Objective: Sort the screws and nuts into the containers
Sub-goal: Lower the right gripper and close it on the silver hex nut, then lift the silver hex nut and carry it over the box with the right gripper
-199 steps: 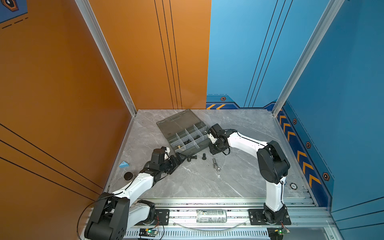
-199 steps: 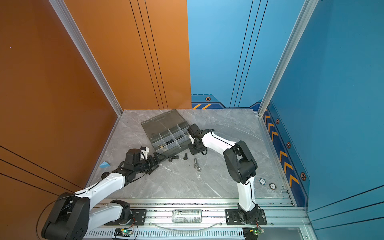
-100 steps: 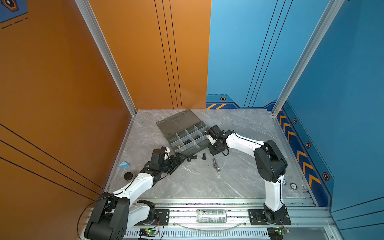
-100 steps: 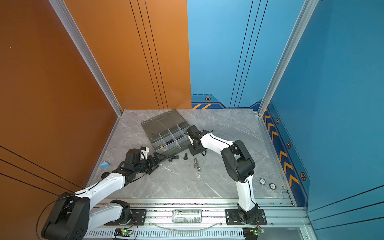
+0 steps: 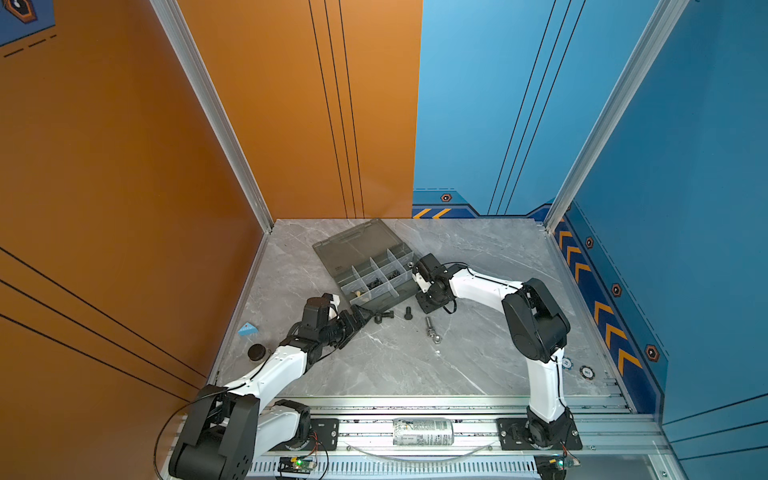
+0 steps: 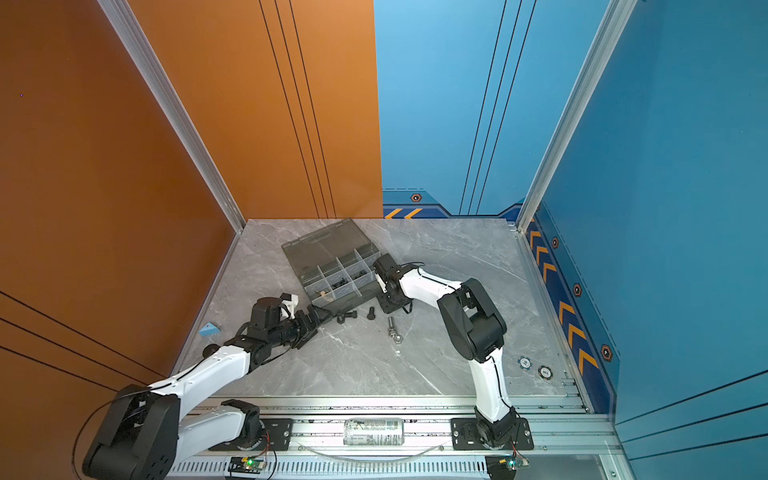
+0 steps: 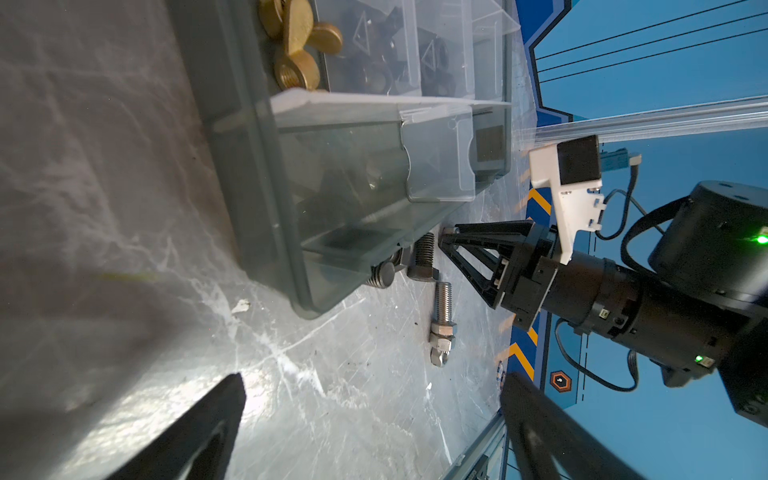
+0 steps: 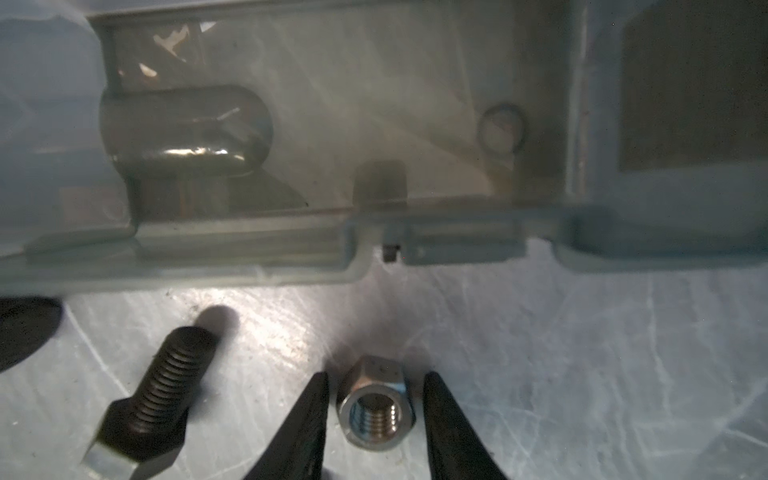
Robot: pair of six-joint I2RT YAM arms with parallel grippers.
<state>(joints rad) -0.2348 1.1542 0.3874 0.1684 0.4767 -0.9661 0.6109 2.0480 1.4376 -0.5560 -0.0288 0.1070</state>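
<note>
The smoky-grey organizer box (image 5: pixel 332 259) lies open in both top views, and its containers (image 5: pixel 376 279) hold black pieces and brass ones (image 7: pixel 295 45). My right gripper (image 8: pixel 376 376) points down at the box's near right corner. It is open, with a finger on each side of a silver nut (image 8: pixel 374 409) that stands on the table, a thin gap at both sides. A black screw (image 8: pixel 162 395) lies beside it. Two black screws (image 5: pixel 384 316) (image 5: pixel 408 312) and a long silver screw (image 5: pixel 430 326) lie in front of the box. My left gripper (image 7: pixel 374 378) is open and empty, low near them.
A dark round cap (image 5: pixel 257 351) and a blue wedge (image 5: pixel 248 329) sit by the left wall. Two round tokens (image 5: pixel 566 363) lie at the front right. A can (image 5: pixel 423 432) rests on the front rail. The box's lid (image 5: pixel 357 245) lies flat behind it.
My right gripper has shifted slightly toward the box, and its jaws have narrowed a little round the silver nut. The left arm has not moved.
</note>
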